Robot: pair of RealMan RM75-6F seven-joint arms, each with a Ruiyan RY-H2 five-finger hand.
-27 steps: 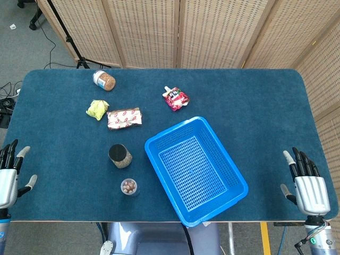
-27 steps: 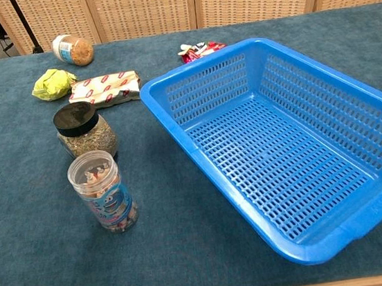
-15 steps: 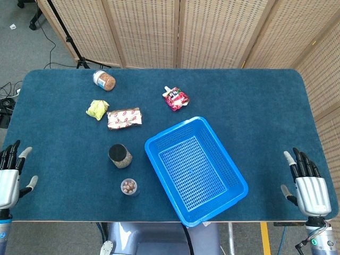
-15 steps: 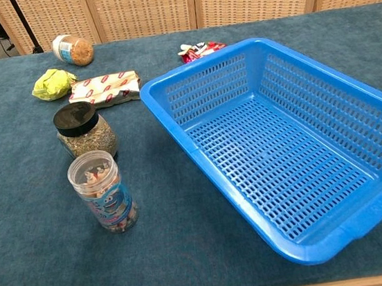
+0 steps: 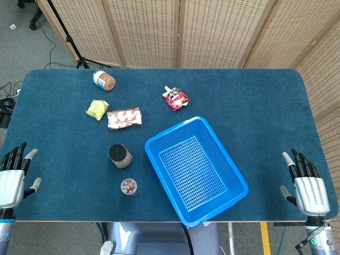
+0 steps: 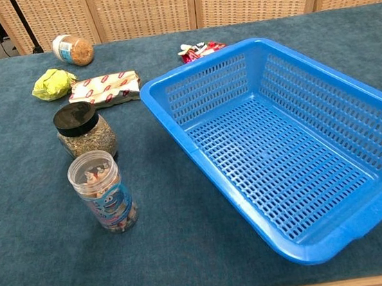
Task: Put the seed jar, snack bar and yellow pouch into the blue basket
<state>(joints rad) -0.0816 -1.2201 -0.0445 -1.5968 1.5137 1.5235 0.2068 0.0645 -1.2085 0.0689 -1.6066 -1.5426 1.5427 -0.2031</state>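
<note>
Blue basket [image 5: 196, 170] empty, skewed on blue table [image 5: 255, 111]. Seed jar [image 5: 120, 156], black lid, upright just left of basket. Snack bar [image 5: 124, 118] beyond jar; yellow pouch [image 5: 96, 109] touching bar's left end. Left hand [image 5: 13, 178] far left of basket, fingers spread, holding nothing. Right hand [image 5: 305, 186] far right, likewise spread.

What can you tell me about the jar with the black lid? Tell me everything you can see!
The seed jar is a short, round, see-through jar with a flat black lid, screwed or pressed on top. It looks full of small greenish-grey seeds. It stands upright on the blue table cloth, left of the blue basket, with a gap between them. The snack bar lies behind it and a taller clear tub stands in front. Nothing touches it but the cloth; no hand is near.
</note>
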